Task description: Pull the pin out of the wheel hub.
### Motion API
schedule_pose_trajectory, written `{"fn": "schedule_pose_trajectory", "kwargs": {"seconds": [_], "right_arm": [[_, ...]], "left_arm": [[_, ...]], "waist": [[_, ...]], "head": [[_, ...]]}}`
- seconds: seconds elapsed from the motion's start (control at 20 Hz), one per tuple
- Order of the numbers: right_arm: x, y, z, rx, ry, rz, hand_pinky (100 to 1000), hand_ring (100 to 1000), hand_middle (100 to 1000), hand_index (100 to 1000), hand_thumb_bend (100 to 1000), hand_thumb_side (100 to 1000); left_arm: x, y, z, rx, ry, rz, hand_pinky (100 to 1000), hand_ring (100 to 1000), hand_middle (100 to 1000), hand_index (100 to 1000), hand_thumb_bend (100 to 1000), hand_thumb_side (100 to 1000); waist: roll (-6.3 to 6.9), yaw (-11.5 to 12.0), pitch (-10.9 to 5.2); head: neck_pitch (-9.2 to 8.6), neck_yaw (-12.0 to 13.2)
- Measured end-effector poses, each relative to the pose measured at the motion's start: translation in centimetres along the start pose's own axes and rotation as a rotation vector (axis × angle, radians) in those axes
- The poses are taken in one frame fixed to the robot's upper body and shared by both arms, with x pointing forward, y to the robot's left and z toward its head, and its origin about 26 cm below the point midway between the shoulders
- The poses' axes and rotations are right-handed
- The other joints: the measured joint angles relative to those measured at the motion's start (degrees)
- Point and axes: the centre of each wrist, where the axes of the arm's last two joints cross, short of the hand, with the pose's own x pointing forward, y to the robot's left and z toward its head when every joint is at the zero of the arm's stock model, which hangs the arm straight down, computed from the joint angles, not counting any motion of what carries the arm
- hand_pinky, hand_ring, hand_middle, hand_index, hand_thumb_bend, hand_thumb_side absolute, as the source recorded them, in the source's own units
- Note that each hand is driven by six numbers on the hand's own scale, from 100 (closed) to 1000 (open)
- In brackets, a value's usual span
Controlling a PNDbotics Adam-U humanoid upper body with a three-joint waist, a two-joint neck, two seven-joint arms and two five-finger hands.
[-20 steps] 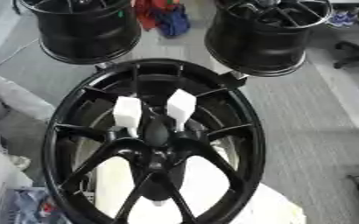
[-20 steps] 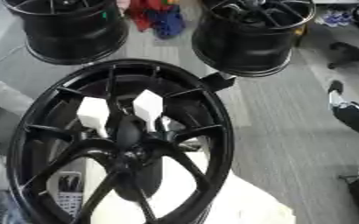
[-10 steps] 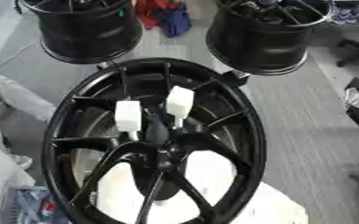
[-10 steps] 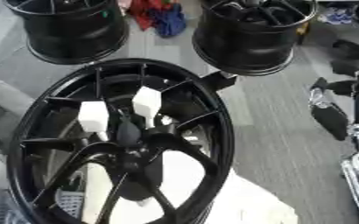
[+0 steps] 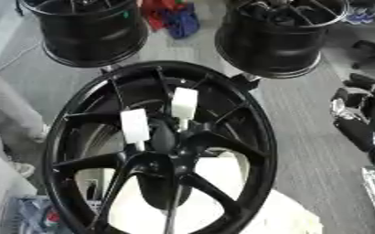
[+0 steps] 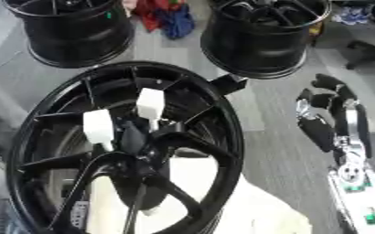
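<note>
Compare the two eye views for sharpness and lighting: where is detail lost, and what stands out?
Left eye view: soft overall, the black wheel hub spokes merging into dark mass; the two white pins stand out brightly. Right eye view: similarly blurred, the right hand smeared at the right side, silver arm parts catching light; pale glare on the white surface below the wheel.

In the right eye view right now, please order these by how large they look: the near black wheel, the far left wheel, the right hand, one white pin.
1. near black wheel, though it is nearest the camera
2. far left wheel
3. right hand
4. white pin
</note>
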Motion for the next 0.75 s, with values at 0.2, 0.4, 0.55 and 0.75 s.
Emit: {"fn": "schedule_pose_trajectory", "kwargs": {"seconds": [0.2, 0.4, 0.55, 0.75], "right_arm": [[-0.14, 0.26, 0.07, 0.004, 0.005, -0.007, 683, 618, 711, 807, 100, 249], [-0.10, 0.32, -0.04, 0.003, 0.003, -0.009, 682, 617, 710, 807, 100, 252], [-0.20, 0.43, 0.01, 0.002, 0.008, -0.012, 682, 616, 709, 807, 100, 251], [-0.22, 0.48, 0.04, 0.002, 0.010, -0.014, 682, 615, 707, 807, 100, 256]], "left_arm": [[0.00, 0.00, 0.00, 0.000, 0.000, 0.000, 574, 662, 673, 738, 406, 273], [0.00, 0.00, 0.00, -0.001, 0.000, 0.000, 574, 662, 672, 738, 406, 273], [0.00, 0.00, 0.00, -0.001, 0.000, 0.000, 573, 661, 672, 737, 405, 273], [0.00, 0.00, 0.00, -0.002, -0.001, 0.000, 573, 661, 671, 737, 406, 273]], "waist": [[-0.05, 0.01, 0.00], [-0.05, 0.01, 0.01], [-0.06, 0.01, 0.01], [-0.07, 0.01, 0.01]], "head": [[0.00, -0.02], [-0.01, -0.04], [-0.04, -0.05], [-0.05, -0.05]]}}
